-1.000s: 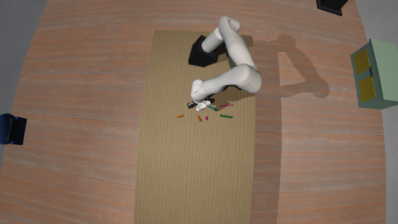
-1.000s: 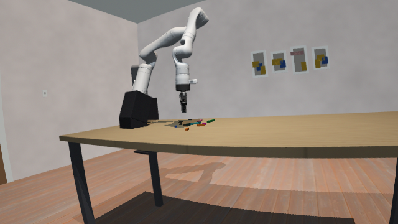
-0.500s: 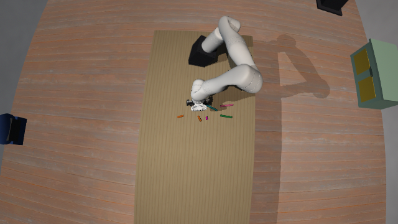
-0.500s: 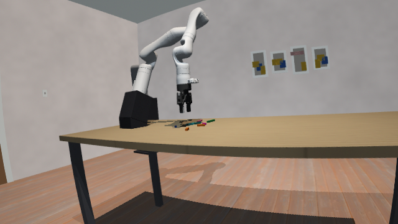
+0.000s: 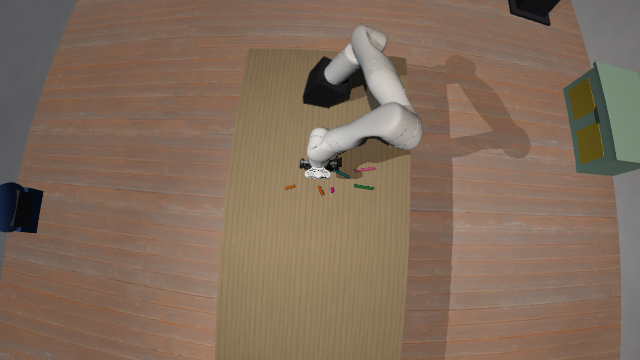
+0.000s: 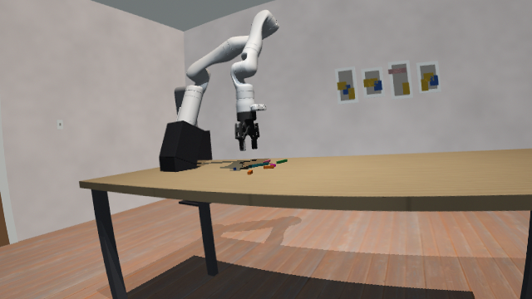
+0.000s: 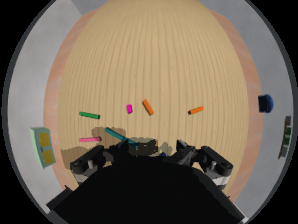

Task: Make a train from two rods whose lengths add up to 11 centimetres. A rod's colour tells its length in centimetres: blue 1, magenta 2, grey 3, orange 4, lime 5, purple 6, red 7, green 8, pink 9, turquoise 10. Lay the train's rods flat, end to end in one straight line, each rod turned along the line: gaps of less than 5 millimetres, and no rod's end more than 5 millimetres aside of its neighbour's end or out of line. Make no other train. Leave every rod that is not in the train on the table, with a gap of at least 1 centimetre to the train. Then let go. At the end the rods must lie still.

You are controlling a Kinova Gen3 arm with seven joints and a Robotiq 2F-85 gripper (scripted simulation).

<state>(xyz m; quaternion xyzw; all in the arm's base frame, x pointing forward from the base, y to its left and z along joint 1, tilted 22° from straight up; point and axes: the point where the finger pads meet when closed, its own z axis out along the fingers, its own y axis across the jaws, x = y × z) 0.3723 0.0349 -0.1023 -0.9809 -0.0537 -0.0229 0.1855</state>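
Observation:
My gripper (image 5: 320, 167) (image 6: 248, 146) (image 7: 152, 145) is open and empty. It hangs well above the table, over the far end of the rod group. A turquoise rod (image 5: 342, 173) (image 7: 117, 134) lies slanted just beside it, partly under the fingers in the wrist view. A pink rod (image 5: 364, 169) (image 7: 90, 139) and a green rod (image 5: 363, 187) (image 7: 89, 115) (image 6: 282, 160) lie further out. A short magenta rod (image 5: 332, 190) (image 7: 129, 108) lies next to one orange rod (image 5: 320, 190) (image 7: 147, 106). A second orange rod (image 5: 290, 187) (image 7: 196, 110) (image 6: 249, 171) lies apart. A small blue rod (image 6: 234, 169) lies below the gripper.
The rods lie apart from one another on the tan table (image 5: 310, 280) (image 6: 374, 178). The black robot base (image 5: 325, 87) (image 6: 183, 145) stands at the table's far end. A green cabinet (image 5: 605, 120) and a dark blue object (image 5: 17, 207) stand on the floor, off the table.

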